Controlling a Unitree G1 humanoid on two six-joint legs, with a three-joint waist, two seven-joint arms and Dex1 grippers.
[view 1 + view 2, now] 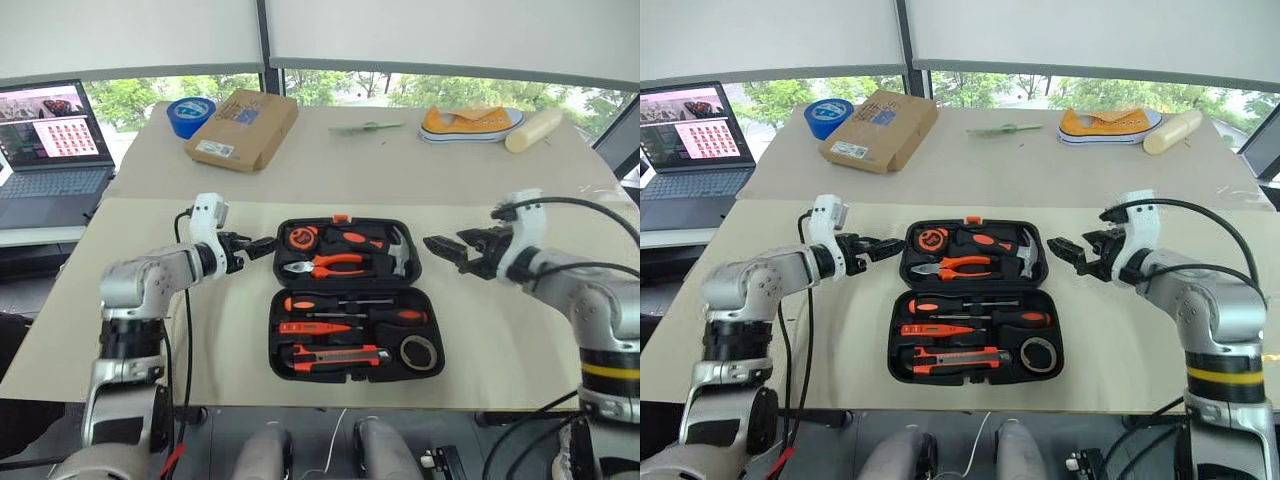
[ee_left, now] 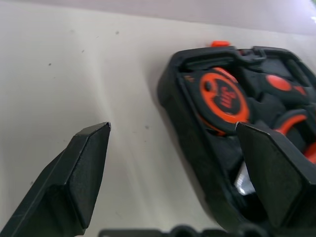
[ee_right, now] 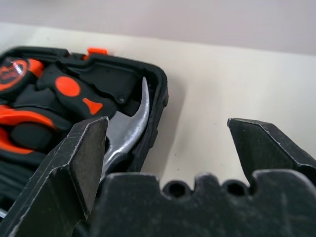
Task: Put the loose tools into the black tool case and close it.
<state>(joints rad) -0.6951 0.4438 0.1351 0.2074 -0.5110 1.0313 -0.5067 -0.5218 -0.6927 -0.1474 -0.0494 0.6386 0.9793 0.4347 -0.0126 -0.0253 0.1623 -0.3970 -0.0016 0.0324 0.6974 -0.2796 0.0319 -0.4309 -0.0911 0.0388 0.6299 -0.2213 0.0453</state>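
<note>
Black tool case lies open between both empty, spread pincers, cardboard box far behind.

Silver arms, black cables, white wrists

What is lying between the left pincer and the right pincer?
In the left eye view, the far half of the open black tool case lies between the left pincer and the right pincer.

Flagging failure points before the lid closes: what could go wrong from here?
The left gripper and right gripper, both open, flank the far half of the open black tool case; uneven lifting could skew it. The hammer lies against the case's edge and may block closing.
</note>
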